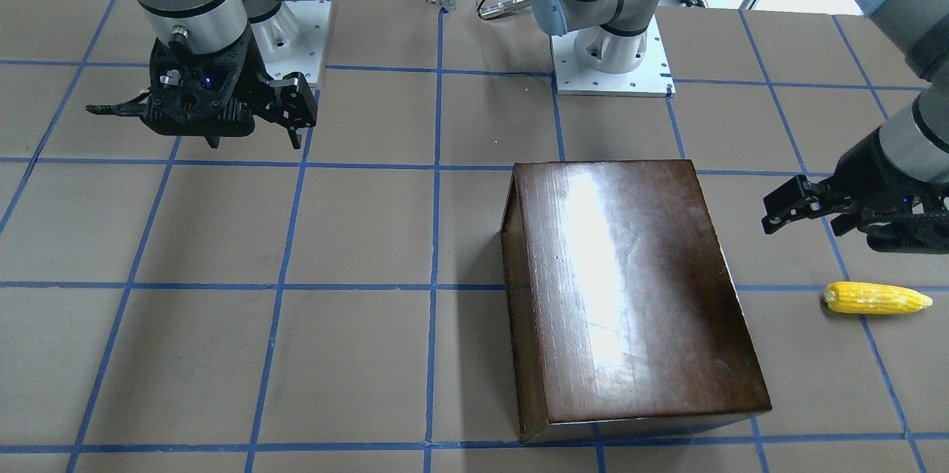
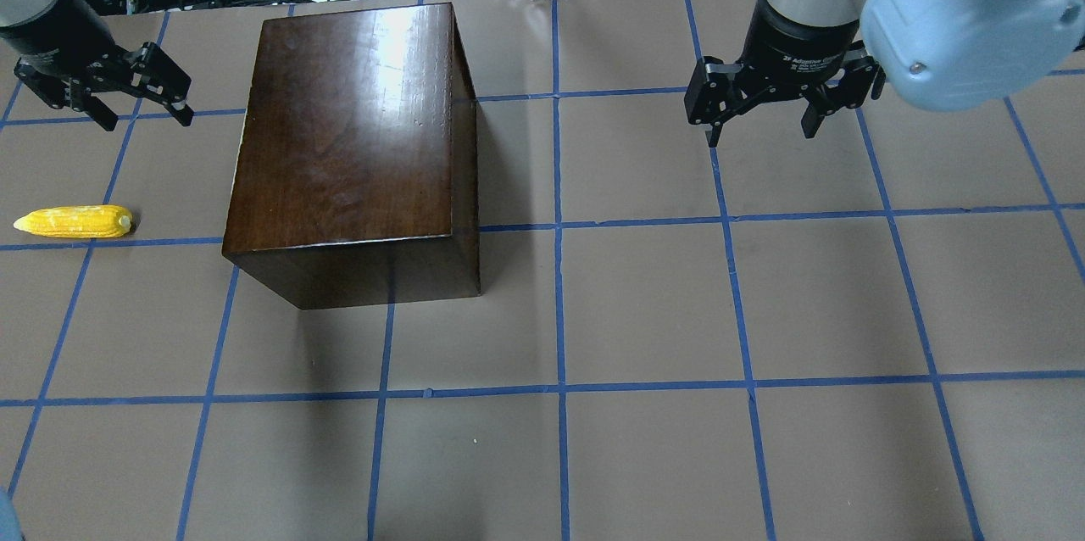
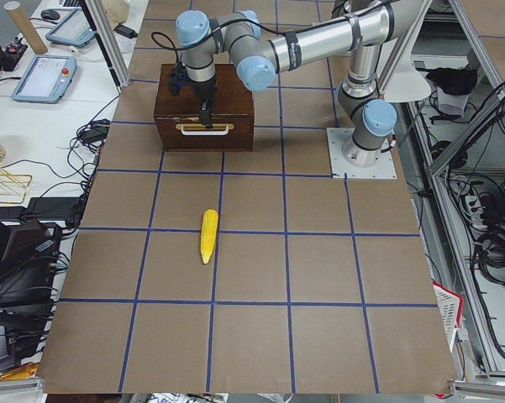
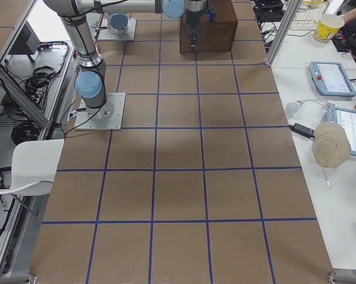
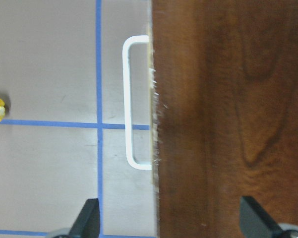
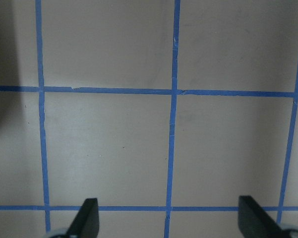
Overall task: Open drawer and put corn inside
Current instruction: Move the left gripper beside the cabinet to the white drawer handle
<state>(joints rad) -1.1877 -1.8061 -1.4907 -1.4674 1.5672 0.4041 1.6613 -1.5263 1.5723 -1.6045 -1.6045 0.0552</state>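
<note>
Jaws apart, left gripper [image 2: 146, 113] hangs beside the box [image 2: 347, 125] near the far-left corner of the taped table [image 2: 644, 312]; right gripper [image 2: 760, 132], equally spread, far-right. White chair [image 4: 32, 165] stands alongside.

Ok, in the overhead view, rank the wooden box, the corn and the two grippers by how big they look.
1. wooden box, by far the largest.
2. right gripper and left gripper: much alike. The right looks slightly bigger, but may only be nearer the camera, so unranked.
3. corn, smallest.
</note>
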